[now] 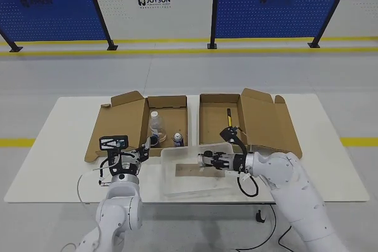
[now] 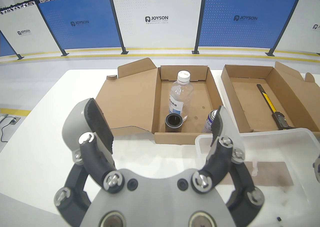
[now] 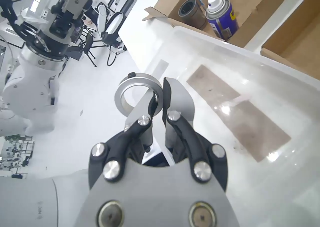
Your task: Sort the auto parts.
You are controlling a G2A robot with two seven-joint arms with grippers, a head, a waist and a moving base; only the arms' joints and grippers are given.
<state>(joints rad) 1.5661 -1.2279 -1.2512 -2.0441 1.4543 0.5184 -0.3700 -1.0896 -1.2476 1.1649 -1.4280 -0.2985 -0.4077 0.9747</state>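
White table [image 1: 50,164], fenced floor behind. Two open cardboard boxes side by side: left box [image 2: 197,97], right box [image 1: 211,123]. Clear plastic bin [image 1: 183,186] just in front of both, brown patch on its floor.

Left gripper [image 2: 155,106] hangs near the left box's front wall, fingers spread wide, nothing between them.

Right gripper [image 3: 160,92] over the bin, fingers pinched on the wall of a metal ring [image 3: 140,78]: silver, smooth, hollow, small black screw on its rim.

Left box: clear bottle [image 2: 181,100] upright, blue spray can [image 3: 221,18], black cylinder [image 2: 173,122]. Right box: yellow-and-black caliper [image 2: 271,107] lying flat.
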